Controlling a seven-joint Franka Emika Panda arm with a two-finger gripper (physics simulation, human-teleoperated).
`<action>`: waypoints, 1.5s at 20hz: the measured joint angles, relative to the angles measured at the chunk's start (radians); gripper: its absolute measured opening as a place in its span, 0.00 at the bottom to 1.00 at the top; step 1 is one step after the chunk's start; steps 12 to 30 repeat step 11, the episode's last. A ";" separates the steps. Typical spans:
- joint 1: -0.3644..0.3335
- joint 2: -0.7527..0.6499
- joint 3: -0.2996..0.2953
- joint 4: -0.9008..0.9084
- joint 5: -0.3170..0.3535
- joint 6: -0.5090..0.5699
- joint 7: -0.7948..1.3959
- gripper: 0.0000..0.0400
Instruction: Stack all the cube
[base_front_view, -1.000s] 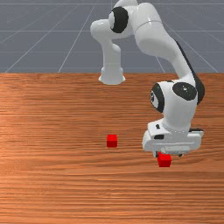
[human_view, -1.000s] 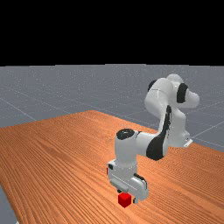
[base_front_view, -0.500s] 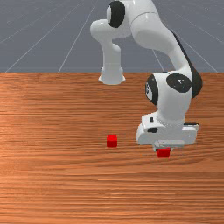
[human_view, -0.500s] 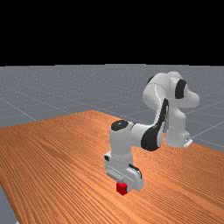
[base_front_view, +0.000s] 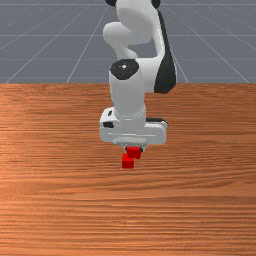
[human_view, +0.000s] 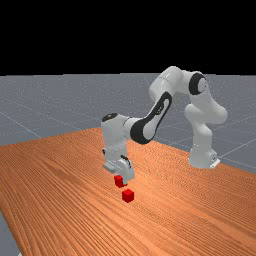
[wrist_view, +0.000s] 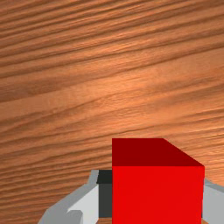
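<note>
Just below the front view's centre, the claw (base_front_view: 134, 149) is pinching a red cube (base_front_view: 133, 153) (its twin (base_front_view: 128, 162) is sitting lower).

Table (base_front_view: 60, 200) below gripper (base_front_view: 134, 149): grained, softly glossy wood. Arm (base_front_view: 127, 95) above: smooth, glossy, plastic-like. Gripped cube (wrist_view: 157, 194): smooth, matt.

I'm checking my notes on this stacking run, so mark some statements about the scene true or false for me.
1. The white-and-grey claw is shut on a solid red cube. True.
2. The two cubes differ in colour. False: both are red.
3. The other red cube rests on the orange-brown wooden table. True.
4. The cubes form a finished stack. False: the far view shows a gap between them.
</note>
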 joint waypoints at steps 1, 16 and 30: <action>0.003 0.007 -0.002 -0.016 -0.003 0.016 -0.001 0.47; -0.001 -0.042 -0.020 -0.225 -0.002 0.146 -0.018 0.68; -0.001 -0.042 -0.020 -0.225 -0.002 0.146 -0.018 0.68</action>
